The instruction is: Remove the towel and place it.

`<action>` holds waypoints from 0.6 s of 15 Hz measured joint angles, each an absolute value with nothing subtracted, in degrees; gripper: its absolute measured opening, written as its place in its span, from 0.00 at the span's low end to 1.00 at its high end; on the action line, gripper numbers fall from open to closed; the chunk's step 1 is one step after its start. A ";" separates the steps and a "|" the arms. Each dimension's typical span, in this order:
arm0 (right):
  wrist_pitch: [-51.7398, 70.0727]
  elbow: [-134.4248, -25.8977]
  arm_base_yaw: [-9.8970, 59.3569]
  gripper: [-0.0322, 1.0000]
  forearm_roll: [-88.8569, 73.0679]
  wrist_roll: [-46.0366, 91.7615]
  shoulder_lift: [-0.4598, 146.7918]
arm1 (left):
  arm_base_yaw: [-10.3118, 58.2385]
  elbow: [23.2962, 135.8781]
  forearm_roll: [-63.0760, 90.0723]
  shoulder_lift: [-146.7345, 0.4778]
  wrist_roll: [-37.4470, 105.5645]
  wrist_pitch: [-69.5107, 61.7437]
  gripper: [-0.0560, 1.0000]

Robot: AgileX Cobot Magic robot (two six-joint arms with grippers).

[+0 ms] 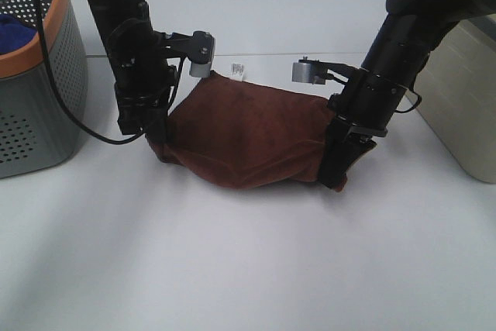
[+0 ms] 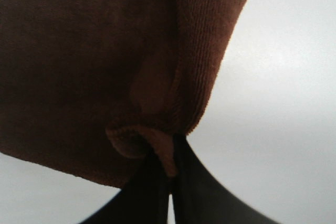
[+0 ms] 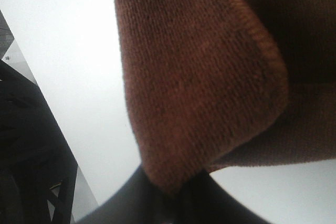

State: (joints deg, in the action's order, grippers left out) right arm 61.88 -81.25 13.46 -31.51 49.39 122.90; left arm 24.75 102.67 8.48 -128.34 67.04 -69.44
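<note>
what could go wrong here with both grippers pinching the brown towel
1. The left gripper pinches only a small bunched corner of the dark brown plush towel; it could slip out.
2. The right gripper also holds just an edge.
3. The towel's middle sags onto the white table and could drag.

In the high view, the left gripper's fingers are partly hidden by folds of the towel (image 1: pixel 248 133), but the right gripper's fingers are showing there. The towel's small white tag (image 1: pixel 237 70) is too small to read. A grey basket (image 1: pixel 35 114) is being cut off by the left edge, a blue cloth (image 1: pixel 14 29) inside it only partly showing. A beige bin (image 1: pixel 465 98) is running off the right edge. Both wrist views are cropping the towel.
</note>
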 joint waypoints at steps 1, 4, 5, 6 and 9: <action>61.88 -81.25 13.52 0.03 -31.17 49.33 122.90 | 24.75 101.53 8.42 -128.40 67.09 -69.44 0.05; 61.88 -80.67 13.52 0.10 -30.14 47.73 122.90 | 24.75 99.35 6.88 -128.46 67.90 -69.44 0.06; 61.88 -80.04 13.52 0.20 -30.14 46.81 122.90 | 24.75 99.24 6.76 -128.46 67.90 -69.44 0.06; 61.88 -79.47 13.52 0.33 -30.14 45.55 122.90 | 24.75 99.24 6.82 -128.46 67.90 -69.44 0.06; 61.88 -79.01 13.52 0.65 -30.42 38.90 122.90 | 24.75 99.24 6.76 -128.46 67.90 -69.44 0.14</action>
State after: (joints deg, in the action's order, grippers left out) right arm 61.88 -79.01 13.52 -30.42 38.90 122.90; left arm 24.75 99.24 6.76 -128.46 67.90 -69.44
